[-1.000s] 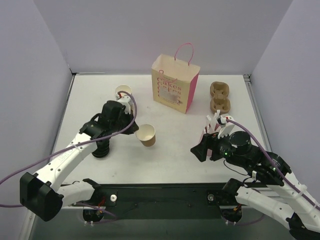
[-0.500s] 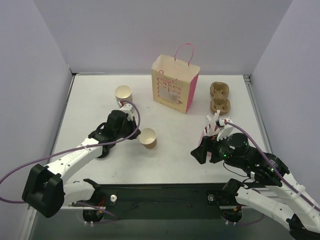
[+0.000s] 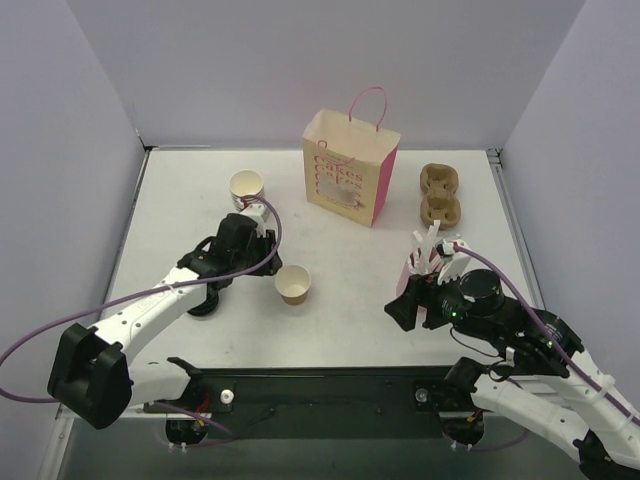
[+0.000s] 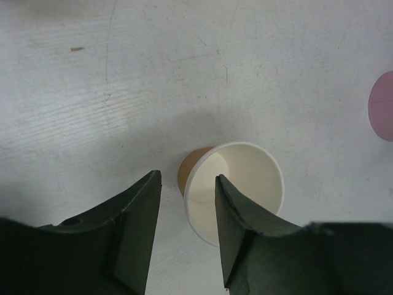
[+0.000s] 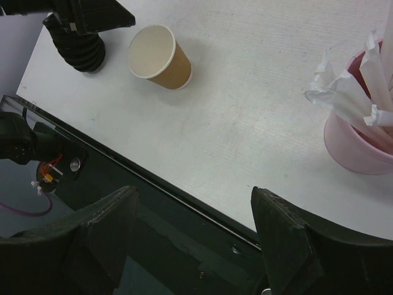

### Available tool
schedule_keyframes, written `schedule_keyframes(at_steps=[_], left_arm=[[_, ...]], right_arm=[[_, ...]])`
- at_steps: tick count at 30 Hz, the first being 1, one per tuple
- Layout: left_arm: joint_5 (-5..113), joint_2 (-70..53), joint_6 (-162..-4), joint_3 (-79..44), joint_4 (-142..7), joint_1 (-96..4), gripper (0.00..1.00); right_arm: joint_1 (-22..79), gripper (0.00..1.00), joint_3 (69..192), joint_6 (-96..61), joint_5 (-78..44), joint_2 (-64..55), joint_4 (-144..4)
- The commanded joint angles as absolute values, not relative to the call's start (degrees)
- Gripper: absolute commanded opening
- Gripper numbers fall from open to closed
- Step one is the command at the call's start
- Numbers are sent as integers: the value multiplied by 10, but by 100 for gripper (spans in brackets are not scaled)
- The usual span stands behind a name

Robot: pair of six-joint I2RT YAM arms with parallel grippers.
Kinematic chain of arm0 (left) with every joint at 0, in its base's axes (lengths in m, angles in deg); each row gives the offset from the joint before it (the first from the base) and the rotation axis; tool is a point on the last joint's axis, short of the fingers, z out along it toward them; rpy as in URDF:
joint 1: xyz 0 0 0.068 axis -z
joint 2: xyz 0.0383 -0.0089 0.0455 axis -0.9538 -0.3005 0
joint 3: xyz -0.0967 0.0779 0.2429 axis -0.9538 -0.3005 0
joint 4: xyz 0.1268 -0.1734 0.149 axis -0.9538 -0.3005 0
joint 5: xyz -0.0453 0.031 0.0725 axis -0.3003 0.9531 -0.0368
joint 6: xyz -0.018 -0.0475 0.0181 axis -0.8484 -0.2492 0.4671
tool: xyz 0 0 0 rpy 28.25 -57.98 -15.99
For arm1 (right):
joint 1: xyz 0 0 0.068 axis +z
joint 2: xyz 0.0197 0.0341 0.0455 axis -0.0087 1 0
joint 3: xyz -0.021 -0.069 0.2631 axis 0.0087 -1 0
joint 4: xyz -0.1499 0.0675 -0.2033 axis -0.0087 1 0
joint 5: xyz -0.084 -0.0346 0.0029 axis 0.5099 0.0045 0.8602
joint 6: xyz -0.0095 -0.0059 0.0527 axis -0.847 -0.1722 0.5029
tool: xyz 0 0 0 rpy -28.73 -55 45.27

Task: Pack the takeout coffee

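Note:
No takeout coffee with a black lid is in view. A lidless tan paper cup (image 3: 293,285) stands upright on the white table, also seen in the left wrist view (image 4: 233,190) and the right wrist view (image 5: 159,56). My left gripper (image 3: 268,268) hovers over the cup's left rim with its jaws apart (image 4: 188,178), one finger outside the wall and one above the inside, gripping nothing. My right gripper (image 3: 400,305) is open (image 5: 193,192) above the table's near edge, to the right of the cup. The paper bag (image 3: 350,180) stands open at the back.
A stack of lidless cups (image 3: 247,188) stands at the back left. A brown cup carrier (image 3: 440,192) lies right of the bag. A pink cup with white straws (image 3: 425,262) (image 5: 359,141) sits beside my right wrist. A black ribbed stack (image 3: 203,300) (image 5: 80,49) stands under my left arm.
My left gripper has lowered the tan cup onto the table and opened its jaws. The cup now stands free. The right arm has shifted only slightly.

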State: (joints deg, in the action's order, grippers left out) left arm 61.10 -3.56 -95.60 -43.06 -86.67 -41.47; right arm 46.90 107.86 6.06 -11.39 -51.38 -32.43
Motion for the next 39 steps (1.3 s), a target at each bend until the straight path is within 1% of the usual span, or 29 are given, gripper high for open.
schedule_keyframes(at_steps=[1, 4, 6, 10, 13, 18, 28, 34, 39], left_arm=[[651, -17, -921, -329, -950, -413, 52], [717, -10, -895, -268, -1022, -414, 55], [791, -5, -879, -238, -1075, -416, 57], [863, -12, -851, -214, -1140, -432, 58], [874, -19, -834, -218, -1166, -457, 58], [879, -26, -795, -247, -1162, -488, 57], [899, -60, -788, -287, -1142, -490, 52], [912, -89, -786, -290, -1139, -487, 45], [922, -91, -788, -296, -1137, -482, 42]], right_arm=[[472, 75, 1084, 69, -109, -524, -312], [472, 75, 1084, 72, -108, -529, -309], [473, 75, 1083, 73, -109, -531, -308], [472, 75, 1083, 74, -109, -538, -305], [472, 75, 1086, 75, -108, -539, -304], [472, 75, 1091, 74, -110, -533, -303], [473, 75, 1094, 75, -111, -520, -303], [472, 75, 1093, 76, -109, -520, -303], [473, 75, 1098, 76, -111, -516, -303]])
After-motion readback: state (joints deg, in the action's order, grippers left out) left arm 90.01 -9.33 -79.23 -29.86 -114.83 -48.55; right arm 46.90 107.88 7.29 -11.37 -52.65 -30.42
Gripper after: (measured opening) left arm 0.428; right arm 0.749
